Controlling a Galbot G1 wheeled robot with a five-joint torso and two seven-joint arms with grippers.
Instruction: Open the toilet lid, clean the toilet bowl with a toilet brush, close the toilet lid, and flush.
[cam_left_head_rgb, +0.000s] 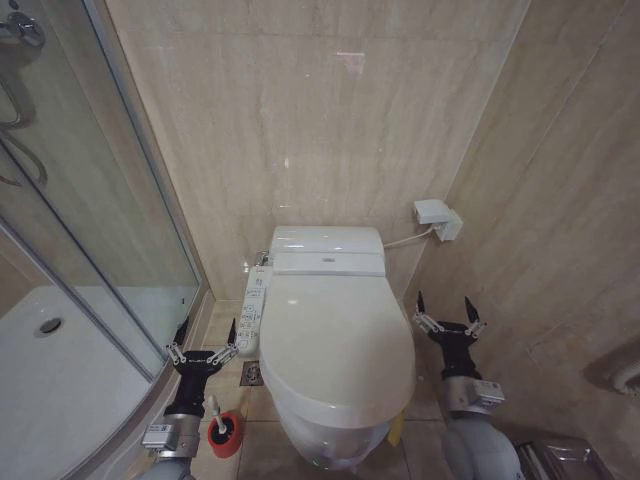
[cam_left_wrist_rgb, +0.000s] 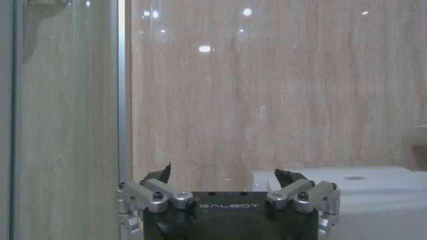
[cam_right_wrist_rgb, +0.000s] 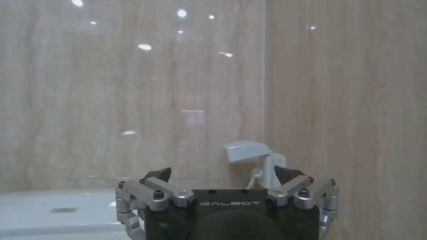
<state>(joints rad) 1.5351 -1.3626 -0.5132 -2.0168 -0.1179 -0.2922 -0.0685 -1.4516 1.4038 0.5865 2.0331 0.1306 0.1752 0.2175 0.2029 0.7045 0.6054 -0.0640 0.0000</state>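
Left hand (cam_left_head_rgb: 204, 337) spread wide, nothing in it, hovering low between the shower door (cam_left_head_rgb: 90, 230) and the toilet's left side; dark pointed fingertips (cam_left_wrist_rgb: 160, 173) on silver metal linkages, black body. Right hand (cam_left_head_rgb: 447, 313) same build, also spread and empty, hanging just right of the toilet, near the side wall (cam_left_head_rgb: 560, 200). Lid (cam_left_head_rgb: 335, 340) is down: large smooth glossy white plastic oval, covering the bowl below it, so the inside is hidden. Behind it a boxy white rear unit (cam_left_head_rgb: 327, 250) against the back wall. Long white control panel (cam_left_head_rgb: 250, 310) with small buttons runs along the toilet's left edge, right beside the left hand. Brush (cam_left_head_rgb: 217, 420) stands upright on the floor below the left hand: thin white stick handle in a small round red cup (cam_left_head_rgb: 226, 438), close to the left forearm. Small square metal drain (cam_left_head_rgb: 252, 373) in the floor between cup and toilet base. White angular wall box (cam_left_head_rgb: 437, 218) on the right wall with a white cable to the rear unit. Walls are polished beige stone-look tile with faint veining and glare spots; floor same tone. Shower has curved glass, metal frame, white tray (cam_left_head_rgb: 50, 370).
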